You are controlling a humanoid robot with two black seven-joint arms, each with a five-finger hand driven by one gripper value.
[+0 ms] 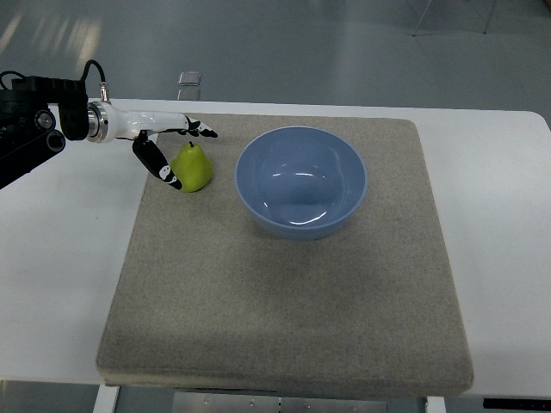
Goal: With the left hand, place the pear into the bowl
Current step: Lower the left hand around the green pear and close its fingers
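Observation:
A green pear (194, 168) stands upright on the grey mat (284, 292), just left of the light blue bowl (301, 181). The bowl holds nothing. My left hand (181, 153) comes in from the left edge and brackets the pear: the fingers (196, 128) stretch out above and behind it, and the thumb (158, 163) reaches down along its left side. The fingers are spread and have not closed around the pear. No right hand shows.
The mat lies on a white table (60, 258). A small grey object (189, 79) sits at the table's far edge. Chair legs (448, 17) stand on the floor at the top right.

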